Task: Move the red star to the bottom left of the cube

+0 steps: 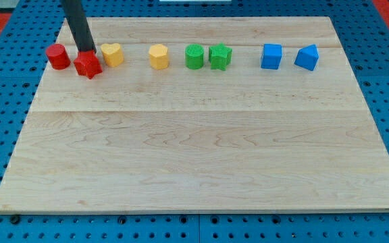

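The red star lies near the board's top left. My tip sits right at the star's top edge, touching or almost touching it. The blue cube stands far to the view's right in the same row, with a blue triangular block to its right. A red cylinder is just left of the star.
A yellow heart, a yellow hexagonal block, a green cylinder and a green star line up in the top row between the red star and the cube. The wooden board lies on blue pegboard.
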### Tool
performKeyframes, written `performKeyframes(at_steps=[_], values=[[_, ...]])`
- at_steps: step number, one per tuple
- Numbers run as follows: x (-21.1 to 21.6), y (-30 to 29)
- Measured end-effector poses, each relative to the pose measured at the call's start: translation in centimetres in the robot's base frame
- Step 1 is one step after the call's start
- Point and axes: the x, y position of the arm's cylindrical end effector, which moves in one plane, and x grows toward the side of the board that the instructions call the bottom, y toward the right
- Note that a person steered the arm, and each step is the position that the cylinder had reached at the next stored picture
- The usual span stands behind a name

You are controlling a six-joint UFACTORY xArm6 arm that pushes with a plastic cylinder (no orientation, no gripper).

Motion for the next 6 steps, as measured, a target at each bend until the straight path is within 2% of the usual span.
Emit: performKeyframes(at_steps=[2,3,5,6], values=[[4.9,6.6],[4.9,0.3],[6.0,-3.8],[9.2,-1.5]])
